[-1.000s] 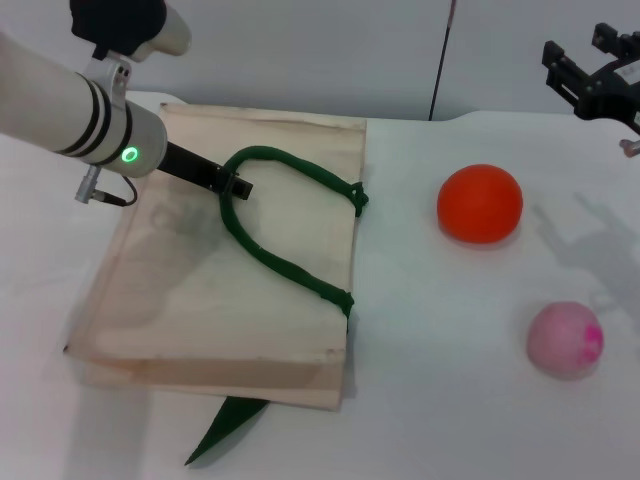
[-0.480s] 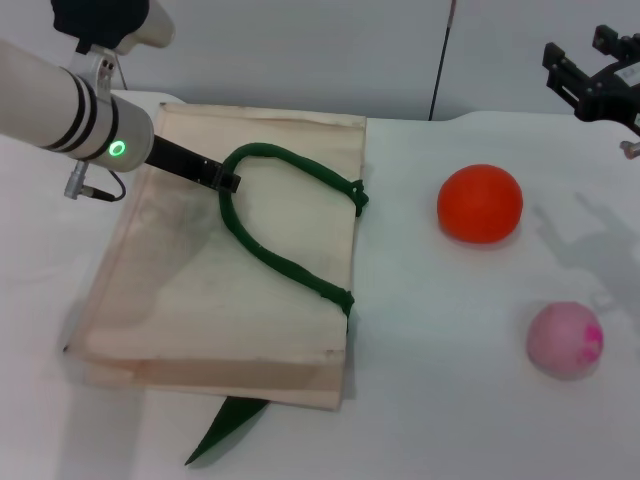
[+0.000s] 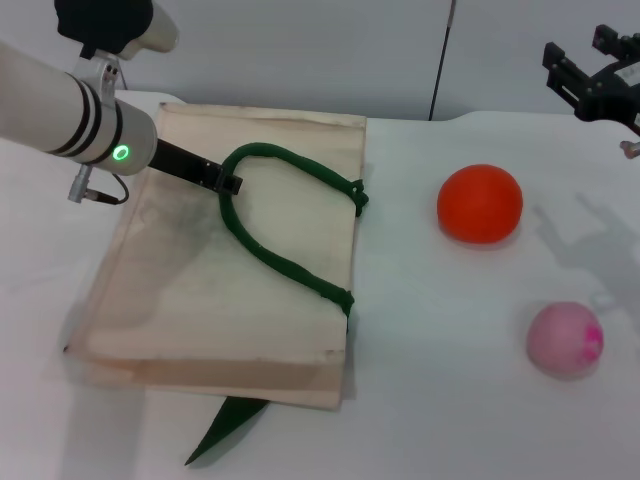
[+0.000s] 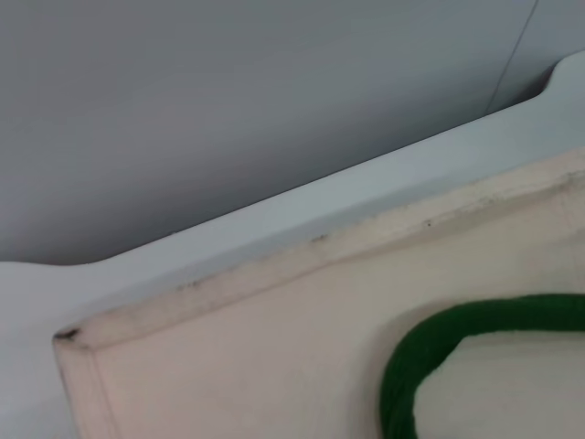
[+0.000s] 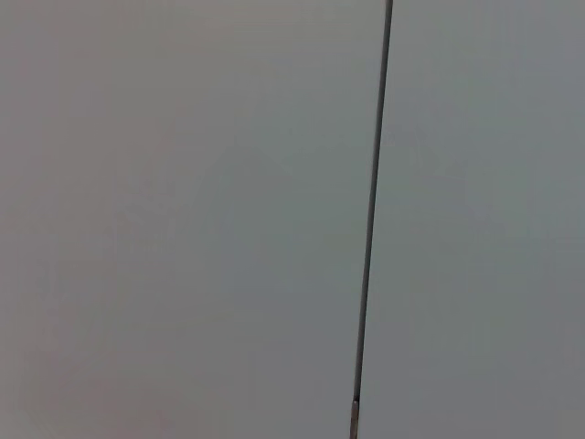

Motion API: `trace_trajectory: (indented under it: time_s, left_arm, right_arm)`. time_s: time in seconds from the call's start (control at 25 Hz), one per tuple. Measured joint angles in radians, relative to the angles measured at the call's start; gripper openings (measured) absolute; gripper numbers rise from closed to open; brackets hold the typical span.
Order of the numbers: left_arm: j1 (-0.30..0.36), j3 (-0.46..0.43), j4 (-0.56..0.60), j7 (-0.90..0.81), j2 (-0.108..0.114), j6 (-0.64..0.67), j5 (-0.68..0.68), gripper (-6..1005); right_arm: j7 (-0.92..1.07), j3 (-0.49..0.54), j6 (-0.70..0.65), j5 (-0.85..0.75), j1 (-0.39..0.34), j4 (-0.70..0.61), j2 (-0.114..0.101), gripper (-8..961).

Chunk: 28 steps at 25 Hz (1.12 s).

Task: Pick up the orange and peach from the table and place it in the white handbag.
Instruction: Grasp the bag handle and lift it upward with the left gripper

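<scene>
Peach (image 3: 566, 339) lies nearest on the table, orange (image 3: 480, 203) just beyond it, both untouched and well apart from the white handbag (image 3: 200, 300). The handbag lies flat, long axis running near to far, its green handle (image 3: 270, 255) looping away from the fruit side. The left gripper (image 3: 228, 184), touching the handle's far end, has shifted only slightly over the last second; whether its jaws grip cannot be told. The right gripper (image 3: 590, 80) hangs spread at the far right, unmoved. Judgement: bag-opening stage, no fruit picked.
</scene>
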Motion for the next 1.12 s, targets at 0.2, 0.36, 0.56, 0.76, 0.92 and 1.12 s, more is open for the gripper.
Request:
trace_trajectory:
  time_s: [0.2,0.36,0.56,0.76,0.92,1.12]
  left_arm:
    - [-0.001,0.003,-0.009,0.003,-0.002,0.013,0.000,354]
    - [-0.005,0.004,-0.023,0.023,-0.010,0.038,0.000,352]
    - [-0.009,0.004,-0.024,0.029,-0.012,0.049,-0.006,348]
    - [-0.018,0.004,-0.027,0.033,-0.012,0.055,-0.008,345]
    - [-0.019,0.004,-0.035,0.041,-0.012,0.057,-0.009,342]
    - [-0.020,0.005,-0.038,0.041,-0.014,0.057,-0.008,339]
  right_arm:
    - [0.000,-0.003,0.005,0.000,0.000,0.000,0.000,605]
    - [0.000,-0.002,0.021,0.000,0.000,-0.002,0.000,605]
    - [0.000,-0.002,0.022,-0.003,0.000,-0.003,0.000,605]
    - [0.000,-0.001,0.023,-0.004,0.001,-0.003,0.000,605]
    - [0.000,-0.001,0.023,-0.001,0.001,-0.003,0.000,605]
    - [0.000,-0.001,0.023,0.000,0.002,-0.003,0.000,605]
